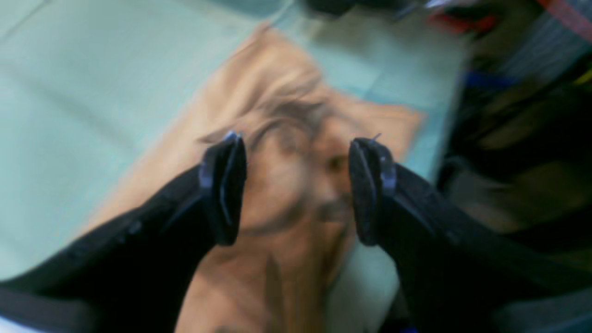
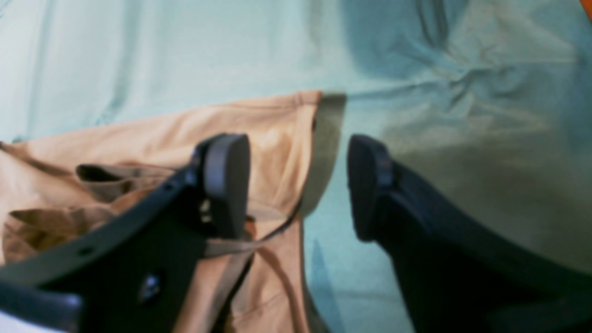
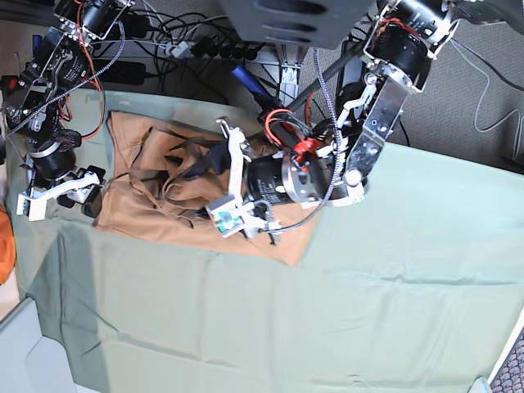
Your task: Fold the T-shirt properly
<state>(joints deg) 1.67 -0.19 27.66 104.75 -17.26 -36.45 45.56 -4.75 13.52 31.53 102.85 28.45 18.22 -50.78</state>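
Note:
The tan T-shirt [image 3: 139,205] lies crumpled on the sage-green tablecloth [image 3: 344,303] at the back left. My left gripper [image 3: 195,188] hovers over the bunched middle of the shirt. In the left wrist view it [image 1: 296,185] is open and empty, with blurred shirt folds [image 1: 282,115] below. My right gripper [image 3: 92,190] is at the shirt's left edge. In the right wrist view it [image 2: 298,185] is open and straddles a hemmed shirt edge [image 2: 277,134], with one finger [image 2: 226,180] over the shirt and the other [image 2: 370,185] over the cloth. The neck tag is not visible.
Cables and a power strip [image 3: 188,45] lie behind the table's back edge. An orange object [image 3: 6,246] sits at the far left edge. The tablecloth is wrinkled near the right gripper [image 2: 462,78]. The cloth's front and right parts hold nothing.

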